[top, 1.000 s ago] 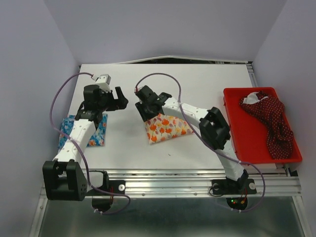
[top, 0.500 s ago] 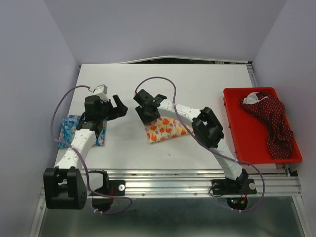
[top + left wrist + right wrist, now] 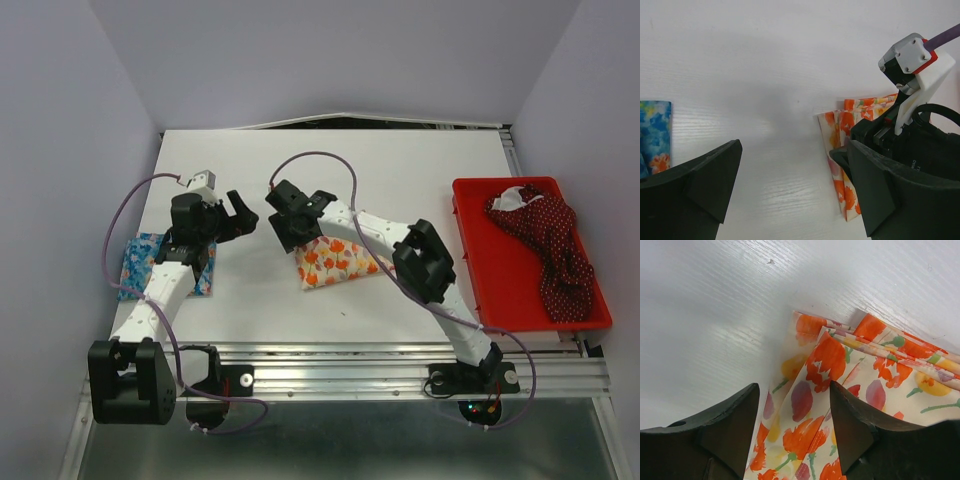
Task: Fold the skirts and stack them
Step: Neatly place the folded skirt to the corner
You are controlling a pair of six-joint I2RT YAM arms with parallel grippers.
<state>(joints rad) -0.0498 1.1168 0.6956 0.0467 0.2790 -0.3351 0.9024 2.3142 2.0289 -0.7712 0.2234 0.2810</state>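
Ana: Starting on the left, what is there?

Ben: The blue flowery skirt (image 3: 135, 268) lies folded flat on the white table (image 3: 420, 165). The left arm (image 3: 165, 285) covers part of it. The left gripper (image 3: 243, 212) hangs over bare table to the skirt's right. Its jaws are wide apart and hold nothing.

Ana: And the middle?

Ben: The cream skirt with orange flowers (image 3: 340, 262) lies folded there. The right gripper (image 3: 283, 225) is over its far left corner. Its fingers (image 3: 725, 425) are partway apart and the cloth shows in the gap, not pinched.

Ana: And the right side?

Ben: The dark red dotty skirt (image 3: 550, 245) sits bunched up in the red tray (image 3: 500, 305).
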